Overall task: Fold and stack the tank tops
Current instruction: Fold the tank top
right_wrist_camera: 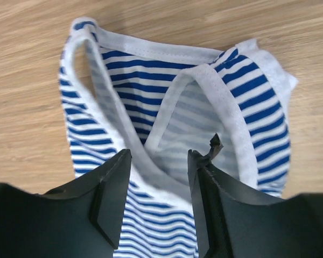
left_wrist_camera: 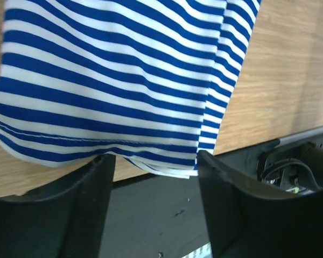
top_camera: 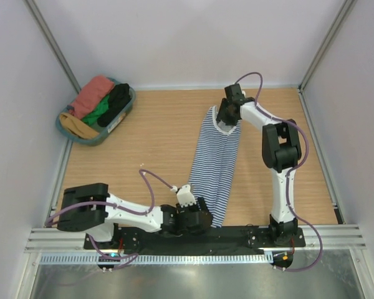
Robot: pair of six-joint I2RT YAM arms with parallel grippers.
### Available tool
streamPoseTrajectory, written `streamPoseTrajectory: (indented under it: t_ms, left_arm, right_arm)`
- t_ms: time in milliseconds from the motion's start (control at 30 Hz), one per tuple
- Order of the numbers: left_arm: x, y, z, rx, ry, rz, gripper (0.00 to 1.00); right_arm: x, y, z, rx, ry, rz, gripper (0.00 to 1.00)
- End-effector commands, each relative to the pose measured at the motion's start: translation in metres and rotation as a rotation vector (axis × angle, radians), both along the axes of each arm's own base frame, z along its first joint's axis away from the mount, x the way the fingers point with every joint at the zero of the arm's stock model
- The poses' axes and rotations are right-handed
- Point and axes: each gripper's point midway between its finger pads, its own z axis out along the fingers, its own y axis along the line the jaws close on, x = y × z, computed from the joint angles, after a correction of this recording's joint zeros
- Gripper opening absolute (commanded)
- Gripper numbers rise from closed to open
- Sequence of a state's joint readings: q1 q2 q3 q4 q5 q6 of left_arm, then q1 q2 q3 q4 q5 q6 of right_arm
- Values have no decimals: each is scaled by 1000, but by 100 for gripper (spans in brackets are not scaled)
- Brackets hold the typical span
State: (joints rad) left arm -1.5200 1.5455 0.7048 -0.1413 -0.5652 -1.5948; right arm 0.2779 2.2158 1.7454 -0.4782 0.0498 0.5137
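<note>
The striped tank top [top_camera: 215,171] lies folded lengthwise into a narrow band on the table [top_camera: 156,137]. Its long axis runs from the near edge toward the far wall, leaning slightly right as it goes. The hem points back at my bases and the straps and white-trimmed neckline point away.

My left gripper [top_camera: 199,218] sits low at the hem end. In its wrist view the left gripper [left_wrist_camera: 155,159] has its jaws spread wide, and the hem of the striped top [left_wrist_camera: 113,80] lies flat just past the tips, pinched by neither finger: released.

My right gripper [top_camera: 226,115] reaches out to the strap end. Seen from its wrist, the right gripper [right_wrist_camera: 159,156] has its jaws parted over the white neckline trim of the top [right_wrist_camera: 124,102], which rests loose on the wood below; it grasps nothing.

The table is light wood grain, closed in by plain white walls on three sides. A teal basket [top_camera: 132,99] stands in the far left corner, well apart from the top, and holds a reddish garment [top_camera: 92,94] along with green, black and tan cloth. An aluminium rail [top_camera: 174,240] runs along the near edge.
</note>
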Motion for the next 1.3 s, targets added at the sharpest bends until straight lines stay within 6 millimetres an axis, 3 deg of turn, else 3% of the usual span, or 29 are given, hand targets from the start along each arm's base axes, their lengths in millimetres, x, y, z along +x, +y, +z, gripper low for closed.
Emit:
streamPoseTrajectory:
  t_ms: [0,133,333,500,533,633,800,933,1100,1233,1267]
  left_arm:
    - [1,16,-2,30,-43,35,68]
    - [-5,24,4,37,-49,30,70]
    - [-13,49,11,47,-17,18,70]
    - [-19,77,9,16,18,5,71]
    - [-18,84,9,23,12,10,72]
    - [-6,105,19,54,-35,34,75]
    - [17,126,47,50,-85,75,77]
    - [41,133,49,27,-75,87,74]
    - [49,119,41,50,-18,38,72]
    - [54,97,44,47,-4,-14,69]
    - [53,93,36,69,12,-29,66]
  right_arm:
    - [9,0,110,12,-208,26,54]
    - [-6,-10,146,-4,-271,19,59]
    - [-45,-51,152,-144,-246,-57,60]
    - [-88,-64,126,-161,-178,-72,65]
    - [-98,-68,112,-168,-155,-74,67]
    - [-110,-76,97,-159,-116,-95,58]
    - [-113,-77,65,-128,-40,-90,57]
    - [-100,-74,51,-81,-27,-105,52]
    - [-89,-67,22,-70,36,-103,53]
    - [-78,-64,13,-44,38,-116,53]
    - [-77,-66,4,-47,57,-125,53]
